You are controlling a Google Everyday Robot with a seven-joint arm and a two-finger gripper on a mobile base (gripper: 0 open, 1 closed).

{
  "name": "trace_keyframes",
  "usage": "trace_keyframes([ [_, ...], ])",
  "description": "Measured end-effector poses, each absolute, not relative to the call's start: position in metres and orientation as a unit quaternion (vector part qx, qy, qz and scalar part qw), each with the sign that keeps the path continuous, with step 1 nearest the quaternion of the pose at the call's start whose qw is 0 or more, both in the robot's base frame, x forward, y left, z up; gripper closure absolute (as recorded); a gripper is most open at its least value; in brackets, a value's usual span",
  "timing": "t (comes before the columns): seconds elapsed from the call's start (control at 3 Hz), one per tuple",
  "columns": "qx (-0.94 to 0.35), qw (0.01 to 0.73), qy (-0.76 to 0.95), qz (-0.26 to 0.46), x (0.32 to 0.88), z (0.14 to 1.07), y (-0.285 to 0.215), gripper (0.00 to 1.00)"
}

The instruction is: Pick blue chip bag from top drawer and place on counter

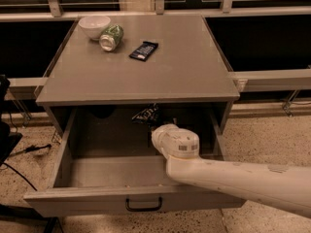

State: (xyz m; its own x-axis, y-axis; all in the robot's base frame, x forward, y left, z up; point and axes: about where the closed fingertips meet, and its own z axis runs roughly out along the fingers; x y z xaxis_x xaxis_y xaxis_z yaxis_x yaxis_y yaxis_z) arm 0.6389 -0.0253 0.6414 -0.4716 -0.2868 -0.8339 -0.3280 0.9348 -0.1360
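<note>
The top drawer [97, 202] is pulled open under the counter [146, 79]. The blue chip bag [146, 114] lies crumpled at the back of the drawer, partly in shadow under the counter's front edge. My white arm reaches in from the lower right. My gripper [154, 131] is inside the drawer, just in front of and slightly below the bag, mostly hidden behind the white wrist housing [176, 142].
On the counter's far left stand a white bowl [94, 25] and a green can [111, 37] on its side, with a flat dark blue bar wrapper [144, 50] beside them. A black handle [143, 206] sits on the drawer front. Railings run behind the cabinet.
</note>
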Motion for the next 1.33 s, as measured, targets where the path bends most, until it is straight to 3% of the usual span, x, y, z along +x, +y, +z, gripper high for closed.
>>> trace_keyframes([
  [1.33,-0.255,0.487,0.835,0.028,0.630,0.673,-0.027,1.00],
])
